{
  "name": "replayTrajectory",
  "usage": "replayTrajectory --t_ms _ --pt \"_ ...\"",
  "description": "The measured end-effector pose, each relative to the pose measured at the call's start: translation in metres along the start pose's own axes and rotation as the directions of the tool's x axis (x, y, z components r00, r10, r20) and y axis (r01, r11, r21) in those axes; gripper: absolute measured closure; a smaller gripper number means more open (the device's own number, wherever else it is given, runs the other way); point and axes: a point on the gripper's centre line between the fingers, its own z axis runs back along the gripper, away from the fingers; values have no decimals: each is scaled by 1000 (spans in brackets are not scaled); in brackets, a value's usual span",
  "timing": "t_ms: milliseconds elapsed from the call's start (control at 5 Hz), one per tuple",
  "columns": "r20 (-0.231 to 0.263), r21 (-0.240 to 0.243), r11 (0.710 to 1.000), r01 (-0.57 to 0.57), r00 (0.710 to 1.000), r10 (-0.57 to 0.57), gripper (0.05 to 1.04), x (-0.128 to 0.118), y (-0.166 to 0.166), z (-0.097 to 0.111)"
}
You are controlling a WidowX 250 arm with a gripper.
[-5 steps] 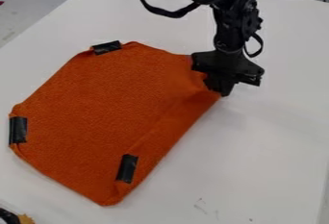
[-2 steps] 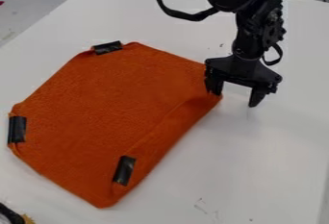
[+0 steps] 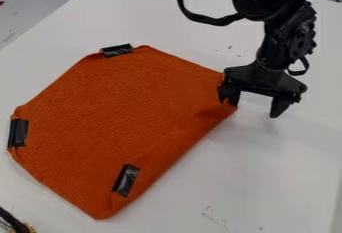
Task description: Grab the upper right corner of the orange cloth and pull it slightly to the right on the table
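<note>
- Table (image 3: 287,177): white, under everything.
- Cloth (image 3: 120,122): orange, flat left of centre, its long axis running from lower left to upper right; its right corner points at the gripper (image 3: 254,103).
- Gripper: hangs at that corner, spread wide, one finger against the cloth, the other over the table.
- Tapes (image 3: 125,180): three black strips at the cloth's edges.
</note>
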Motion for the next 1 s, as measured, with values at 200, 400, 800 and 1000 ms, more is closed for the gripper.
replayTrajectory --t_ms 200,400,800,1000 --pt "27 27 999 -34 999 33 83 1 -14 5" --pt "59 53 991 -124 991 121 83 -2 -23 7" --pt "36 61 998 -6 999 3 83 7 -22 12" --pt "0 56 993 100 995 -100 83 14 -14 13"
